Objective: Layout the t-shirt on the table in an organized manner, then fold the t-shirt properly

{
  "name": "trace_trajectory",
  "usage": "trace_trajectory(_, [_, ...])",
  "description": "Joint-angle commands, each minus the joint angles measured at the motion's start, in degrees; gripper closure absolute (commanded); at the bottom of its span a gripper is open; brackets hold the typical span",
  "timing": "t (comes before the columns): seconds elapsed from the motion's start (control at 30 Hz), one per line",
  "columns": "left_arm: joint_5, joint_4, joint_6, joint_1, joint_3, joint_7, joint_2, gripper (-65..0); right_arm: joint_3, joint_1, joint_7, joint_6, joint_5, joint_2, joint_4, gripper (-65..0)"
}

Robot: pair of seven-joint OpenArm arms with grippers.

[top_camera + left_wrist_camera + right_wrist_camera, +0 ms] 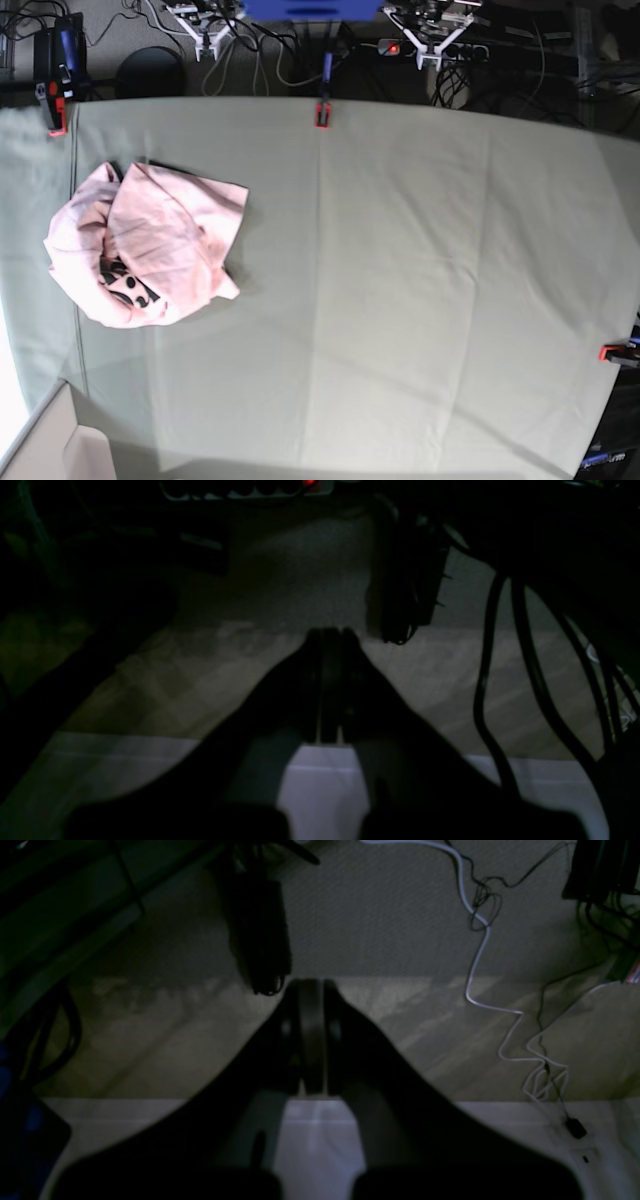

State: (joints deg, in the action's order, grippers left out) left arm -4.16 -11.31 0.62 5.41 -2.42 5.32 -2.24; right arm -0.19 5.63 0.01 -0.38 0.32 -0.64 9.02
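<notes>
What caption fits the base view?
Crumpled pink t-shirt heaped at the left of the cloth-covered table, not yet laid out.

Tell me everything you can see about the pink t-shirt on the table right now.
The t-shirt is a pale pink, soft-looking garment, lying crumpled in a loose heap, not spread out. Its folds overlap, and a bit of black lettering shows in a gap near its lower left. It sits on the left part of the table as the base view shows it, near the far left corner, resting on the grey-green cover. No gripper touches it; only the cloth beneath does.
</notes>
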Motion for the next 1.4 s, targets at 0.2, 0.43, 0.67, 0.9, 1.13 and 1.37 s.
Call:
trace_trajectory(0.2, [-0.01, -0.16, -0.40, 0.44, 0.00, -0.36, -0.35, -0.4, 0.14, 0.48, 0.12, 0.69, 0.25, -0.10, -0.01, 0.0])
trace_trajectory(0.43, [-0.01, -0.25, -0.40, 1.05, 0.00, -0.44, -1.32, -0.2, 0.23, 0.48, 0.21, 0.69, 0.25, -0.10, -0.01, 0.0])
trace_trajectory(0.67, [-0.01, -1.74, -0.40, 3.43, 0.00, -0.53, -2.73, -0.1, -0.12, 6.02, 1.70, 0.69, 0.25, -0.01, 6.15, 0.0])
trace_trajectory(0.9, [-0.36, -28.82, -0.32, 20.13, 0.00, -0.18, -6.59, -0.1, -0.03, 23.43, 1.44, 0.69, 0.25, -0.01, 32.26, 0.0])
trace_trajectory(1.13, [-11.97, -59.15, -0.75, 34.99, 0.00, 0.00, -14.77, -0.1, 0.32, 38.11, 0.38, 0.69, 0.34, -0.19, 58.90, 0.0])
trace_trajectory(1.37, [-20.32, -80.16, -0.84, 40.96, 0.79, -0.18, -21.89, -0.1, 0.41, 44.26, -7.09, 0.69, 0.34, -1.95, 84.30, 0.0])
